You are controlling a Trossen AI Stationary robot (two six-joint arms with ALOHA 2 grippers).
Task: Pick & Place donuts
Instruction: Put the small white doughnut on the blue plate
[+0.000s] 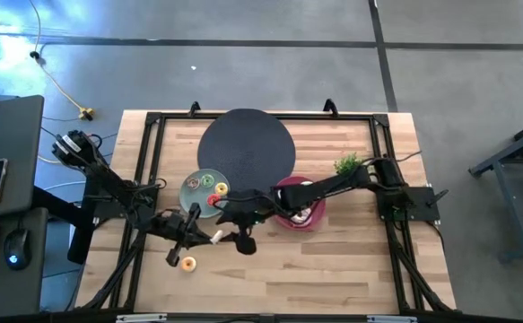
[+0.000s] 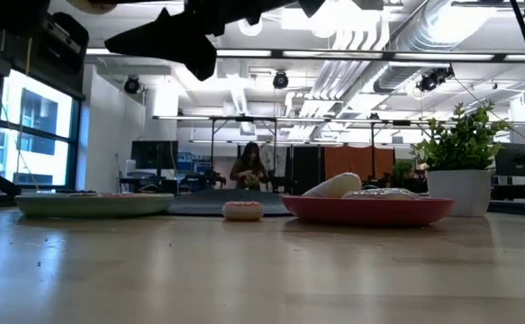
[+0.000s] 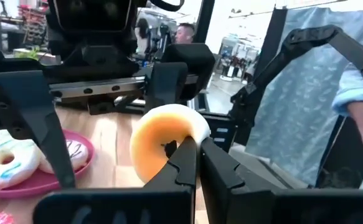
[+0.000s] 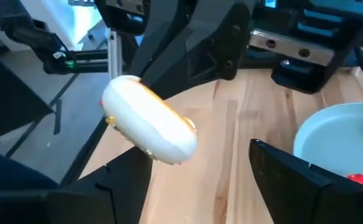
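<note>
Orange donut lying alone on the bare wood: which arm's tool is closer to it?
Left. The left tool, gripping a yellow donut, is just beside the orange donut; the right tool hangs open slightly farther off, right by the held donut.

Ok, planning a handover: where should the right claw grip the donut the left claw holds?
Probably by the free rim, away from the left claw, which pinches one side. The donut sits edge-on to the right claw, so come straight ahead, fingers over its flat faces.
</note>
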